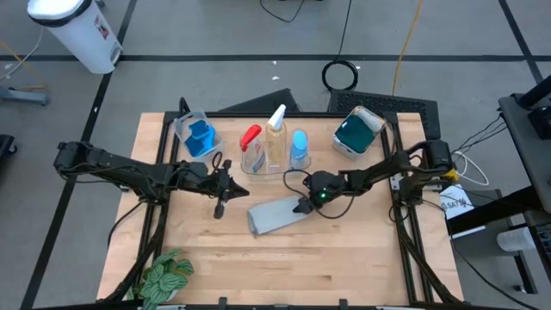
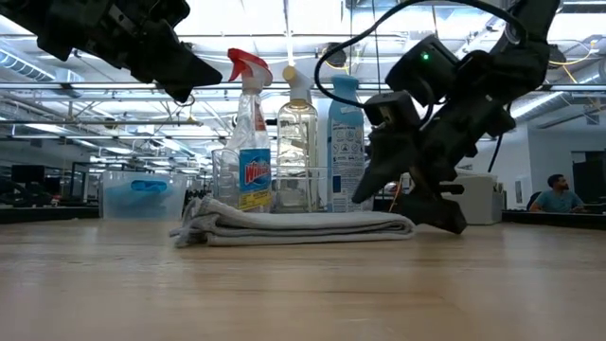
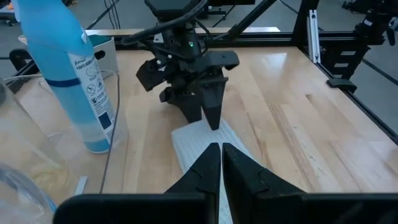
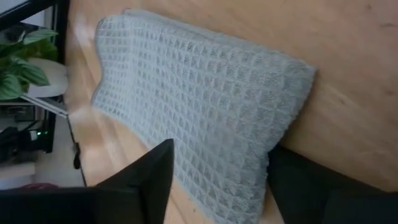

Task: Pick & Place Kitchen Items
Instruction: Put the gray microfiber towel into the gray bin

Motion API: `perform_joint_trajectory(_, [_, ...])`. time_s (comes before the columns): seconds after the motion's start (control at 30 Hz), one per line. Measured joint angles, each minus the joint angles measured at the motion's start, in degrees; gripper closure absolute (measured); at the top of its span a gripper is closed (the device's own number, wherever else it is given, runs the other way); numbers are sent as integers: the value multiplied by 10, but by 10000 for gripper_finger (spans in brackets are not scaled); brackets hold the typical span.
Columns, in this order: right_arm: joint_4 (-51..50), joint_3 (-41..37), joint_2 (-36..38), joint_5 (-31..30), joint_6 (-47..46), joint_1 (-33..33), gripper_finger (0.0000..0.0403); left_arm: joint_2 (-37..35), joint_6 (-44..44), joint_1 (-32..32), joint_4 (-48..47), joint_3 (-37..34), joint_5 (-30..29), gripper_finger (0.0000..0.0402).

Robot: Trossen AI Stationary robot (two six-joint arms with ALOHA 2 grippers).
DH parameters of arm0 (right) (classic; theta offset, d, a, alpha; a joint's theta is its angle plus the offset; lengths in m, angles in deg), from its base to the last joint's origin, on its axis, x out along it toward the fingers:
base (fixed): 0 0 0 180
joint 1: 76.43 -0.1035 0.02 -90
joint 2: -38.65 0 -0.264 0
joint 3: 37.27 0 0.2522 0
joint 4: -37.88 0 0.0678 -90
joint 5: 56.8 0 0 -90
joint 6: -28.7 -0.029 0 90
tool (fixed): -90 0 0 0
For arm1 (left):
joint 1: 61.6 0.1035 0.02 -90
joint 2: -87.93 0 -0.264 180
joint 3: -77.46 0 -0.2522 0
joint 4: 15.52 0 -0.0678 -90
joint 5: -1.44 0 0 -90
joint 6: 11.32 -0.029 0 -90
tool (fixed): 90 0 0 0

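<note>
A grey folded towel (image 1: 274, 216) lies flat on the table's middle. My right gripper (image 1: 301, 206) is down at the towel's right end, open, one finger (image 4: 144, 175) over the cloth and the other finger (image 4: 303, 182) just past the right short edge. My left gripper (image 3: 221, 154) hovers shut above the table, just left of the towel (image 3: 193, 140), holding nothing. A clear tub (image 1: 261, 160) at the far middle holds a red-trigger bottle (image 1: 250, 138), a white-trigger bottle (image 1: 275, 129) and a blue-capped bottle (image 1: 299, 146). My right gripper straddles the towel's right end (image 4: 249, 155), slanting down from the table's right, with one finger over the cloth and the other just past that end. I cannot tell whether either finger touches the cloth. The towel lies flat on the table.
A clear tub with a blue sponge (image 1: 198, 136) stands at the far left. A grey tub with a teal cloth (image 1: 355, 133) stands at the far right. A green plant (image 1: 165, 275) sits at the near left corner. Bare wood spreads across the near half.
</note>
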Motion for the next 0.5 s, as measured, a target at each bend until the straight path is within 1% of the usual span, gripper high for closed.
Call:
perform_joint_trajectory(0.27, [-1, 0, -12, -33, 27, -1, 267, 0, 1, 0, 0, 0, 0, 382])
perform_joint_trajectory(0.5, [0, -1, -12, -33, 62, -1, 344, 0, 2, 0, 0, 0, 0, 382])
